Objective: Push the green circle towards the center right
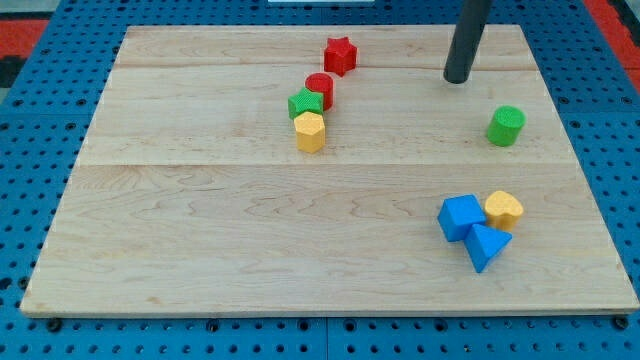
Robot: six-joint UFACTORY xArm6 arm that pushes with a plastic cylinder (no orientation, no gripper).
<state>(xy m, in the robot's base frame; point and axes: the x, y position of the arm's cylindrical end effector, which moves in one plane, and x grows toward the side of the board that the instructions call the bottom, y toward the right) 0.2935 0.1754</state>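
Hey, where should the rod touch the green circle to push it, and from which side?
There is no gripper, so it is contact only. The green circle is an upright round cylinder; meet its side wall dead centre or it may roll off. It already sits at the view's right, so probably nudge from its top-left, where my tip stands, apart from it.
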